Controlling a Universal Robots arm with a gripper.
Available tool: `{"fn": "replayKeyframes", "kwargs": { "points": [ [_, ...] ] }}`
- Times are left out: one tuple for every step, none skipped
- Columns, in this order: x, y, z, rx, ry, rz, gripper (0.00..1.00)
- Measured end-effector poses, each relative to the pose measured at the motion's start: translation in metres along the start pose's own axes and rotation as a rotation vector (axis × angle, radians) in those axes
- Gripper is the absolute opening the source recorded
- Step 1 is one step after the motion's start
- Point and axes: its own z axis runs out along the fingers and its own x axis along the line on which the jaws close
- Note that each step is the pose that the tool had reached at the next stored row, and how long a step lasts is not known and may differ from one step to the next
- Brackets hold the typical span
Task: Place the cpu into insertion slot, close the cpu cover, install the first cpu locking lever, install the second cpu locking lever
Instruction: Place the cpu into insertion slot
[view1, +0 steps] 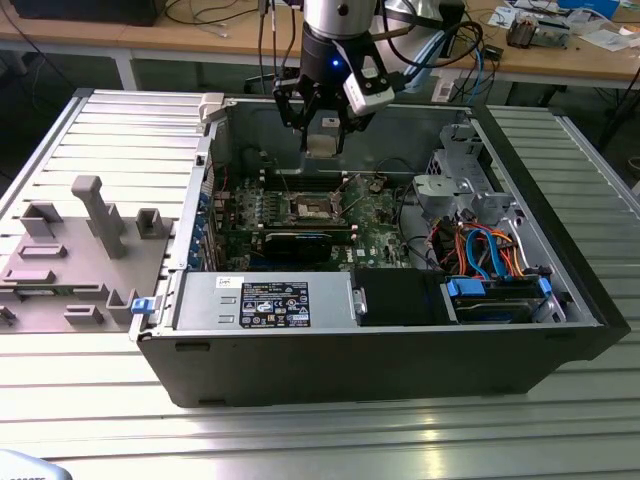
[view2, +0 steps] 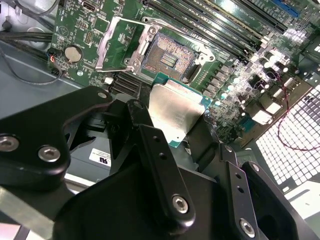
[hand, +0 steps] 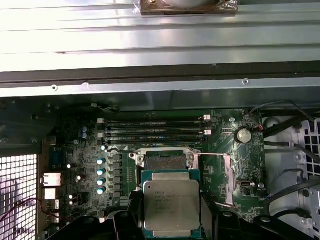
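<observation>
The cpu (hand: 171, 207) is pinched by the gripper (view1: 322, 143), held above the uncovered insertion slot (hand: 165, 162); the cpu cover (view2: 106, 45) is flipped open.

Cpu (view2: 175, 112) above the board, inside the case (view1: 350, 365)
I see the gripper (view1: 322, 138) holding the cpu above the insertion slot (view2: 167, 60), not touching; cpu cover (view2: 105, 47) open beside the slot; case on the tabletop (view1: 300, 440).
</observation>
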Motion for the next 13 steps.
{"fn": "replayKeyframes", "kwargs": {
  "points": [
    [0.0, 0.0, 0.0003, 0.0, 0.0, 0.0, 0.55],
    [0.0, 0.0, 0.0005, 0.0, 0.0, 0.0, 0.55],
    [0.0, -0.0001, 0.0007, 0.0, 0.0, 0.0, 0.55],
    [0.0, -0.0001, 0.0009, 0.0, 0.0, 0.0, 0.55],
    [0.0, -0.0001, 0.0011, 0.0001, 0.0, 0.0, 0.55],
    [0.0, -0.0001, 0.0015, 0.0, 0.0, 0.0, 0.55],
    [0.0, -0.0002, 0.0018, 0.0, 0.0, 0.0, 0.55],
    [0.0, -0.0002, 0.0019, 0.0, 0.0, 0.0, 0.55],
    [0.0, -0.0002, 0.0021, 0.0, 0.0, 0.0, 0.55],
    [-0.0001, -0.0002, 0.0025, 0.0, 0.0, 0.0, 0.55],
    [-0.0001, -0.0003, 0.0028, 0.0, 0.0, 0.0, 0.55],
    [-0.0001, -0.0003, 0.003, 0.0, -0.0001, 0.0, 0.55],
    [-0.0001, -0.0003, 0.0033, 0.0, 0.0, 0.0, 0.55]
  ]
}}
